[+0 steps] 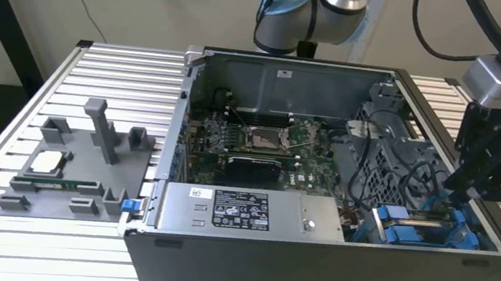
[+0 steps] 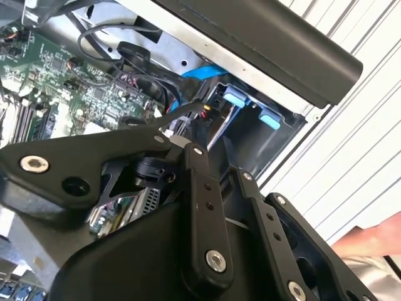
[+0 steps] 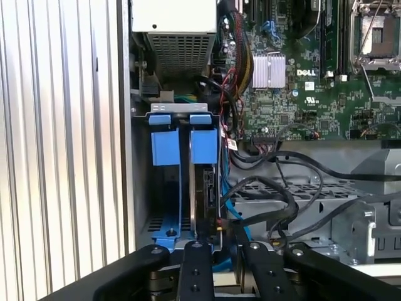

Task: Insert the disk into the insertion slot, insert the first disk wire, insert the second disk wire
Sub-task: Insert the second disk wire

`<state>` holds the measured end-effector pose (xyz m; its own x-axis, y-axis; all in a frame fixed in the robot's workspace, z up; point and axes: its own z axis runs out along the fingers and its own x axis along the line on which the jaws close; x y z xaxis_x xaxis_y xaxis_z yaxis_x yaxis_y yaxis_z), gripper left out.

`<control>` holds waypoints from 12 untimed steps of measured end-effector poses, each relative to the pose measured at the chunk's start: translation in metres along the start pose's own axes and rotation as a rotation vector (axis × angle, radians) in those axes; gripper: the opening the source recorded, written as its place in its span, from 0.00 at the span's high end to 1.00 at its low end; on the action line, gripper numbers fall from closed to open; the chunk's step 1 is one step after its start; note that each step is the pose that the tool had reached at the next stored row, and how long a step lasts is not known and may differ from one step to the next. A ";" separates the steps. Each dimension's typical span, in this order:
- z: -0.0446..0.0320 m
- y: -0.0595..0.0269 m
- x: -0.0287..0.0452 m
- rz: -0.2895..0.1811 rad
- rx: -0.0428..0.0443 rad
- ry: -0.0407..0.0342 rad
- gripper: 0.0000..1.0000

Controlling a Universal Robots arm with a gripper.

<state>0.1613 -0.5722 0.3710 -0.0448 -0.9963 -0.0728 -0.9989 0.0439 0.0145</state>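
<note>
A ribbed metal worktop (image 1: 99, 69) is filling the scene under a plain pale wall, its slats running bare toward the exterior view's left. An open computer case (image 1: 311, 273) is lying on its side on it, its front wall reaching close to the worktop's near edge. The robot arm (image 1: 319, 15) is rising behind the case. A grey fixture (image 1: 71, 163) is sitting just beside the case, on the exterior view's left. Inside, the power supply (image 1: 243, 213) is lying along the near wall and the green motherboard (image 1: 260, 141) is lying behind it.

The insertion slot (image 3: 182, 108) is occupying the case's near corner on the exterior view's right. The disk (image 3: 205, 185) is standing edge-on in it, its blue carrier tab uppermost. The gripper (image 1: 459, 196) is hanging over that corner, just inside the case wall, right at the disk's end. Whether it is gripping anything, I cannot tell. Black cables (image 3: 276, 188) are looping close beside it, leaving little free room.
</note>
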 end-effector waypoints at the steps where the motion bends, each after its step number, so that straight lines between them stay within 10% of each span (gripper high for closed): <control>1: 0.0000 -0.0008 -0.0011 0.000 0.0000 0.0001 0.00; 12: 0.0007 -0.0093 -0.0169 0.000 -0.0006 0.0002 0.00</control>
<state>0.1713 -0.5557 0.3715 -0.0448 -0.9964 -0.0726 -0.9989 0.0438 0.0151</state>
